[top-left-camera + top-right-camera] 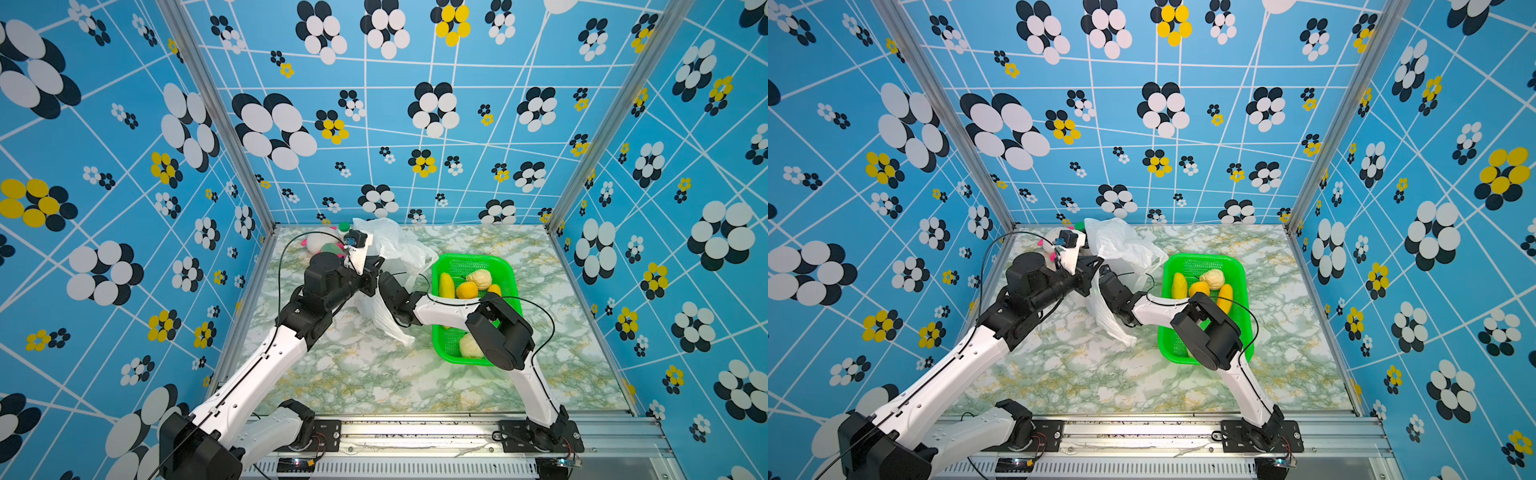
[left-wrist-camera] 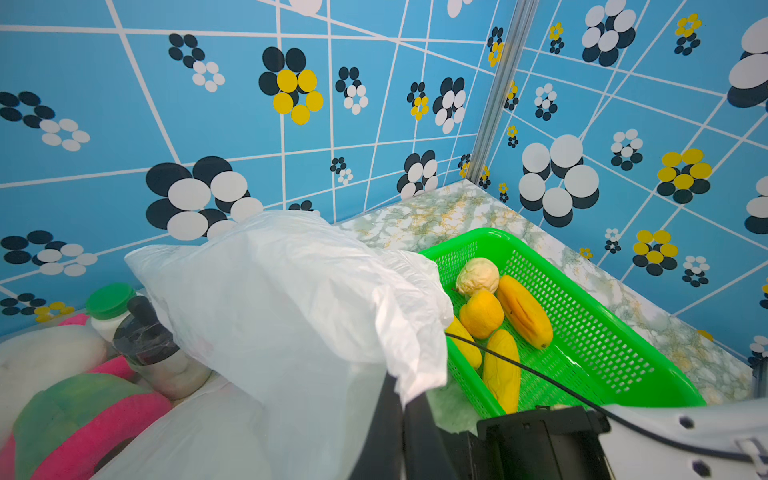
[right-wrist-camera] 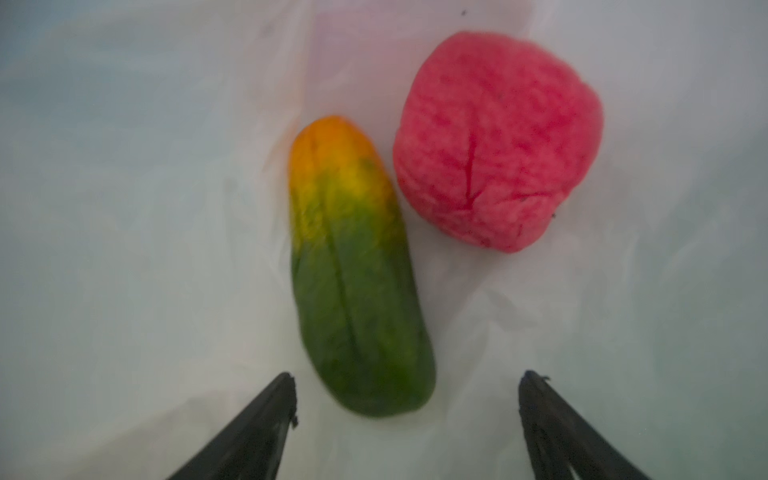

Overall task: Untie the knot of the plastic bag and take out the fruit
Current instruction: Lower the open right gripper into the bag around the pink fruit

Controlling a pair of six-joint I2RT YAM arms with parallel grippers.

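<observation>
- The plastic bag (image 1: 386,245) sits by the far edge of the worktop (image 1: 353,374), left of the middle.
- The basket (image 1: 469,257) stands just right of the bag.
- Fruit (image 1: 467,289) lies in the basket's far half, and a lone piece (image 1: 469,347) lies at its near end.
- Inside the bag, one fruit piece (image 3: 353,270) lies beside a second piece (image 3: 494,166).
- A plush toy (image 1: 320,243) and a jar (image 1: 344,227) fill the far left corner.

I'm looking at a marble-patterned tabletop (image 1: 374,374), white with green and yellow veins. Resting on it are a green basket (image 1: 469,258) on the right half, the white plastic bag (image 1: 390,245) just left of it, and in the back left corner a plush toy (image 1: 318,243) beside a green-capped bottle (image 1: 344,227).
</observation>
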